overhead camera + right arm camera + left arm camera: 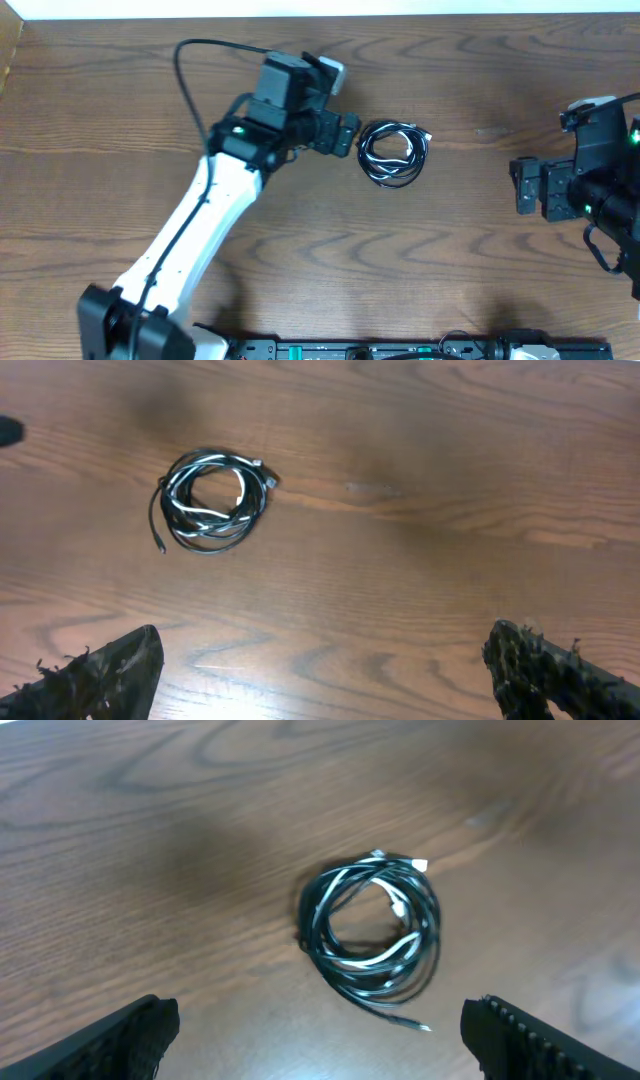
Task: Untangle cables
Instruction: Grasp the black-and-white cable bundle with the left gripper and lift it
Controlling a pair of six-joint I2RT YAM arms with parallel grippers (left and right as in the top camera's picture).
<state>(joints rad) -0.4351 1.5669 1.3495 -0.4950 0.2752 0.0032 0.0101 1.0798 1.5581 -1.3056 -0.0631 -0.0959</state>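
The cables (393, 153) lie bunched in one small coil on the wooden table, black cords with a white one wound in. The coil also shows in the left wrist view (375, 932) and in the right wrist view (210, 501). A loose plug end sticks out at the coil's edge. My left gripper (349, 133) is open and empty, just left of the coil and not touching it; the left wrist view shows its fingers (320, 1035) wide apart. My right gripper (523, 187) is open and empty, far to the right of the coil; its fingers (325, 675) are spread wide.
The wooden table (470, 260) carries nothing else. A thick black robot wire (190, 75) loops above the left arm. A black rail (400, 350) runs along the front edge. The table's left edge (8, 60) shows at the far left.
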